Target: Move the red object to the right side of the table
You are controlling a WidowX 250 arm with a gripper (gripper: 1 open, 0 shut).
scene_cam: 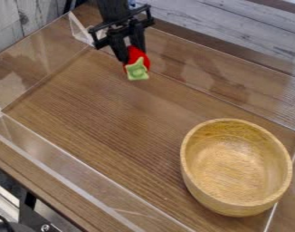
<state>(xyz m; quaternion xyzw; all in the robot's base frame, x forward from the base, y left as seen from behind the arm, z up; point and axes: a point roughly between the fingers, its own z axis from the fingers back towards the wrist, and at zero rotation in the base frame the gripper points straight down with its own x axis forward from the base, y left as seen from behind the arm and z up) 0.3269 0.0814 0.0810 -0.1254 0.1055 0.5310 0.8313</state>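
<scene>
The red object (137, 66) is a small glossy toy fruit with a light green leafy end pointing down. It hangs just above the table (101, 127) near the far edge, left of centre. My gripper (132, 56) comes down from above and is shut on the red object, with its dark fingers clamped on the upper red part. The black arm body rises out of the top of the view.
A round light wooden bowl (237, 165) sits at the near right of the tabletop. Low clear acrylic walls (65, 168) edge the table. A white plank wall runs behind the far edge.
</scene>
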